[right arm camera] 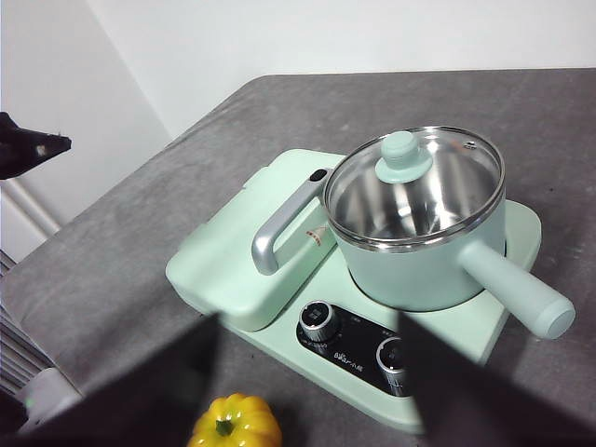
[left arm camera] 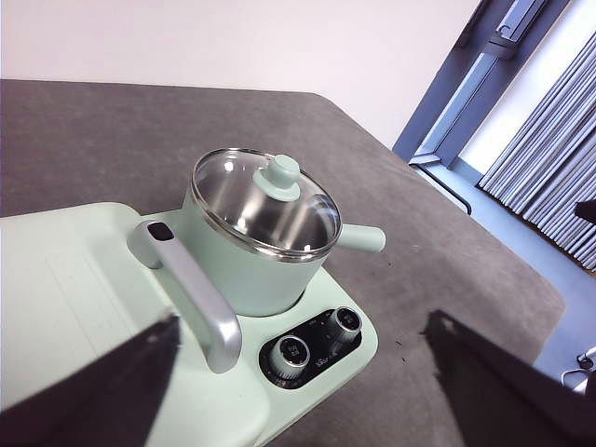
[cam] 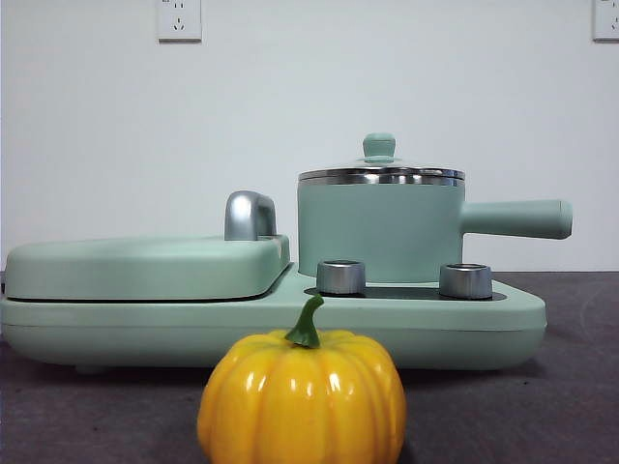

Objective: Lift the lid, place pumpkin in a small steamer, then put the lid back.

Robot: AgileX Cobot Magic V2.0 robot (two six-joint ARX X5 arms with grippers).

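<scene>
Both end effectors, left (left arm camera: 298,391) and right (right arm camera: 307,382), hang spread in front of the cooker; panel writing unreadable.

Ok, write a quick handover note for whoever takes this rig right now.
Left gripper: open, empty, in front of the cooker base.
Right gripper: open, empty, above the table's near side.
Lid closed on the steamer, which sits on the base.
Pumpkin stands on the table in front of the base.
Done: nothing yet.
Left: lift lid, put pumpkin in steamer, replace lid.

The lid (left arm camera: 265,200) sits closed on the small steamer (left arm camera: 247,265).
</scene>
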